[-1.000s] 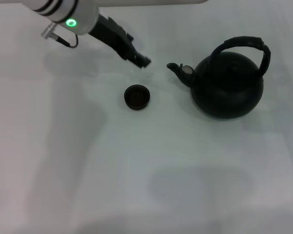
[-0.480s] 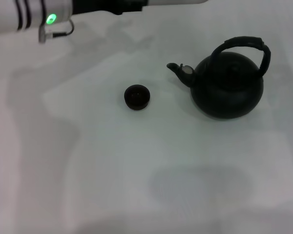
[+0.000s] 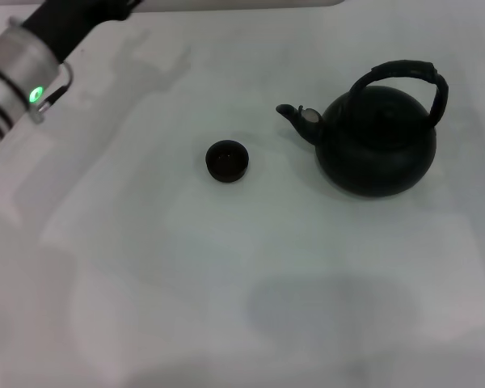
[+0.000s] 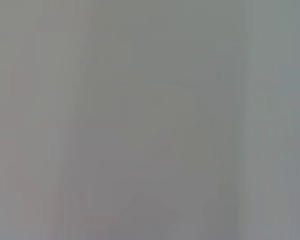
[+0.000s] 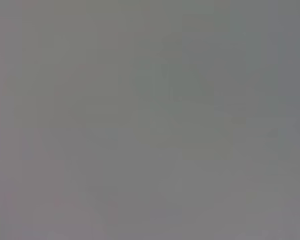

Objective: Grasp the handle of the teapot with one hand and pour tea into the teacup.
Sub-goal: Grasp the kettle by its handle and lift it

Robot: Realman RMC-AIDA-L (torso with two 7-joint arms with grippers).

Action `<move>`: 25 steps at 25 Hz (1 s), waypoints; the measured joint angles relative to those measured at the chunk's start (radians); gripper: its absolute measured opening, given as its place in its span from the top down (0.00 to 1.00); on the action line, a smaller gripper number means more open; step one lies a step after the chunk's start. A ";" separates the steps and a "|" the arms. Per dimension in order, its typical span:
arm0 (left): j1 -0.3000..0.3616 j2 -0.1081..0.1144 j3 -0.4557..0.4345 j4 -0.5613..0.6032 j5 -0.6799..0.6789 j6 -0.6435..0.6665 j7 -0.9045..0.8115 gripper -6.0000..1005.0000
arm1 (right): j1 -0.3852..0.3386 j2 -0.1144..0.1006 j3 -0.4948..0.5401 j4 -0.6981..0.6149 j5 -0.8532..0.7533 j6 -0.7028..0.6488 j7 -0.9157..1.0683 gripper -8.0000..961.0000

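Teapot [image 3: 377,144] upright, right of teacup [image 3: 227,161]; well apart.

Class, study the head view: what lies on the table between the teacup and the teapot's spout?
Nothing: in the head view the stretch between the teacup and the spout of the teapot is bare white table.

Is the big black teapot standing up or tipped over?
Standing up. The teapot sits flat on the white table, its handle arching on top, spout facing the teacup. Nothing holds it.
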 joint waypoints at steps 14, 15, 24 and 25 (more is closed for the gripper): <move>0.161 -0.004 -0.002 0.117 -0.325 0.057 0.275 0.13 | -0.019 -0.108 -0.001 0.008 -0.487 -0.201 0.390 0.10; 0.161 -0.004 -0.002 0.117 -0.325 0.057 0.275 0.13 | -0.019 -0.108 -0.001 0.008 -0.487 -0.201 0.390 0.10; 0.185 -0.004 -0.005 0.118 -0.356 0.045 0.302 0.13 | -0.079 -0.132 -0.001 0.029 -0.625 -0.343 0.414 0.10; 0.185 -0.004 -0.006 0.118 -0.358 0.045 0.301 0.13 | -0.079 -0.131 -0.002 0.032 -0.634 -0.342 0.414 0.10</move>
